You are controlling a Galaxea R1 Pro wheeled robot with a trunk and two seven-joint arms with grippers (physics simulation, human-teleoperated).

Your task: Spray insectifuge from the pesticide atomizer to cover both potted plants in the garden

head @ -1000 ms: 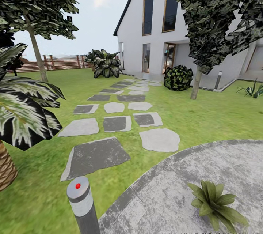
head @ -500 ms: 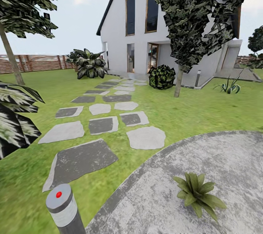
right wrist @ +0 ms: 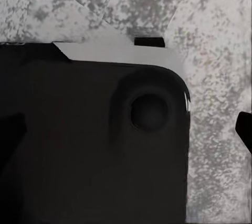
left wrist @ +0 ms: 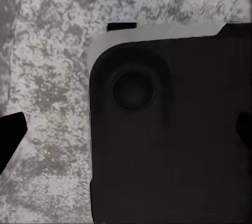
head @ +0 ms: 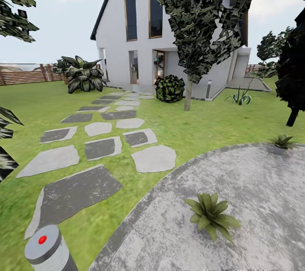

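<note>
From here the robot looks to be at the searching step: it faces across the garden lawn [head: 220, 123] with nothing in either hand. One potted plant [head: 210, 215] sits on the round stone patio [head: 262, 186], in from its near edge, leaves spread low. A second small plant in a grey pot [head: 281, 142] stands at the patio's far edge, just where stone meets grass. I can't spot the pesticide atomizer anywhere in the scene.

Both wrist cameras look straight down past the robot's own dark base at speckled stone. The left hand [left wrist: 128, 129] shows dark fingertips at opposite edges of its picture, so it's spread wide and empty; the right hand [right wrist: 128, 129] looks the same.

A grey bollard lamp [head: 44, 247] with a red dot stands close by, and stepping stones [head: 101, 148] lead toward the house [head: 140, 29].

Next, I'd say, it needs to look around until the bottle comes into sight, then drive up near enough to reach it.
</note>
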